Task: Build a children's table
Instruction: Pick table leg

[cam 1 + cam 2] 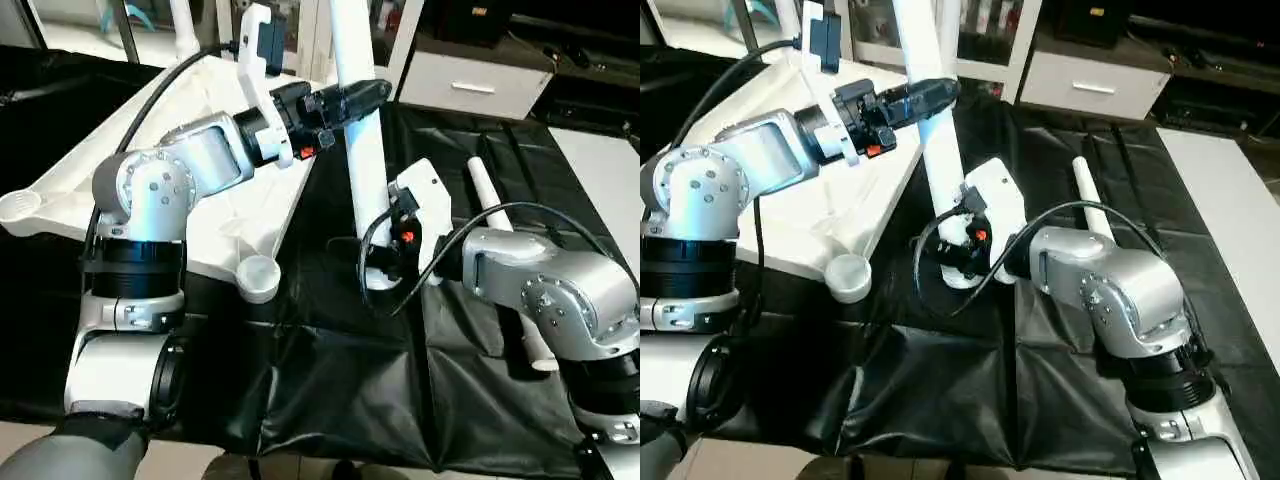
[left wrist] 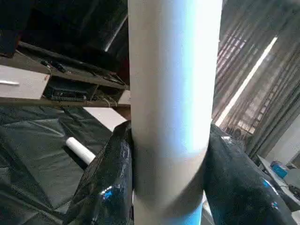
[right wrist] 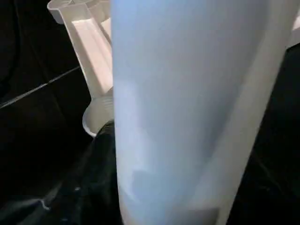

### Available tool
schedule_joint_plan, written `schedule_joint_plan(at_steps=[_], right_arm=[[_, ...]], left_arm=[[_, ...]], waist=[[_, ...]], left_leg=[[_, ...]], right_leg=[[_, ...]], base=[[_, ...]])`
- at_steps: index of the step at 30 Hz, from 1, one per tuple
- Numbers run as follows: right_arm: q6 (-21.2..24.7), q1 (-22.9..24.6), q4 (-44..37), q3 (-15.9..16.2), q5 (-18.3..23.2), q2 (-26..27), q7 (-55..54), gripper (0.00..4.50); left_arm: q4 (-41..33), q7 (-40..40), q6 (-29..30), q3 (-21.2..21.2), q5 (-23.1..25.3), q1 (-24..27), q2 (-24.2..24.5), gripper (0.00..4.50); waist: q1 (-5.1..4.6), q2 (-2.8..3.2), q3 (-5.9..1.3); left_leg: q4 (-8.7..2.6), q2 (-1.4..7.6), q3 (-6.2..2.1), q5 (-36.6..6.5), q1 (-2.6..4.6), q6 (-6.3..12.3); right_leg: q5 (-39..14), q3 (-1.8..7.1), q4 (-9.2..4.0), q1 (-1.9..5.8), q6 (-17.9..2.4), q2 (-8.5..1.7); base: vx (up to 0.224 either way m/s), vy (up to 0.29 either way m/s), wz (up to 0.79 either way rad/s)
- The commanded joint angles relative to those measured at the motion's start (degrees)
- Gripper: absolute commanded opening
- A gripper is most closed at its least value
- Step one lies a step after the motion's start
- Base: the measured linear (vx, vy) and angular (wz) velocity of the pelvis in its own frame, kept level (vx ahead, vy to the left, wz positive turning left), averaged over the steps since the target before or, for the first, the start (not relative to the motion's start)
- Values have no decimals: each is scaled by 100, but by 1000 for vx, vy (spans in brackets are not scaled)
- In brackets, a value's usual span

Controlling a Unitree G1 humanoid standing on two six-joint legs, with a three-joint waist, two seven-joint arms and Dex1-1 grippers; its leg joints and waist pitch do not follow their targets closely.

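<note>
The white table top [image 1: 215, 225] lies upside down on the left, with round corner sockets at its near corner [image 1: 258, 276] and left corner [image 1: 20, 205]. One white table leg [image 1: 362, 160] is held almost upright above the black sheet, just right of the top. My left gripper [image 1: 362, 97] is shut on that leg high up, its black fingers [image 2: 105, 187] pressing both sides. My right gripper [image 1: 958, 262] is shut on the same leg near its bottom end, one finger [image 3: 101, 178] against the tube. A second leg [image 1: 492, 200] lies flat beyond my right forearm, partly hidden by it.
A black plastic sheet [image 1: 330, 380] covers the work surface. A white drawer cabinet [image 1: 470, 85] and dark shelving stand behind. White upright tubes [image 1: 183, 25] rise at the far end of the top. A pale surface [image 1: 600, 150] borders the sheet at right.
</note>
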Motion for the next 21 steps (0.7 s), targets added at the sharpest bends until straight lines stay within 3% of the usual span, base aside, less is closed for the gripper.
schedule_joint_plan(at_steps=[1,11,12,18,19,20,21], right_arm=[[-15,-17,58,2,-62,-10,54,223],[-81,3,7,-108,-27,3,240,204],[-96,6,-2,-123,-4,-1,273,203],[-233,76,-114,-256,232,-112,668,202],[-274,108,-156,-361,359,-141,862,201],[-270,120,-162,-414,429,-159,952,201],[-243,181,-187,-682,777,-250,1395,200]], left_arm=[[-170,-13,-108,-40,7,-63,-24,175],[-87,38,-182,-38,181,-96,-9,175],[-50,44,-146,-6,149,-103,-11,210],[-134,-287,142,75,-224,-51,23,257],[-153,-443,224,80,-347,-34,27,284],[-164,-564,217,63,-383,-21,37,284],[-214,-1173,168,-20,-553,43,90,292]], waist=[[-16,29,-431],[-11,38,-441],[-10,40,-438],[5,28,-446],[-5,31,-443],[5,28,-442],[6,38,-436]], left_leg=[[-374,499,-163,155,160,154],[-359,496,-164,234,154,242],[-358,500,-163,206,157,239],[-346,489,-160,225,154,309],[-348,498,-163,276,154,338],[-344,496,-157,259,157,365],[-346,499,-158,240,155,367]], right_leg=[[13,371,-250,381,-1494,-597],[178,367,-232,394,-1573,-593],[141,368,-240,391,-1572,-599],[192,366,-222,410,-1616,-601],[251,362,-220,391,-1640,-590],[234,362,-222,396,-1664,-603],[201,362,-225,390,-1673,-602]], base=[[0,0,0],[0,0,0],[0,0,0],[0,0,0],[0,0,0],[0,0,0],[0,0,0]])
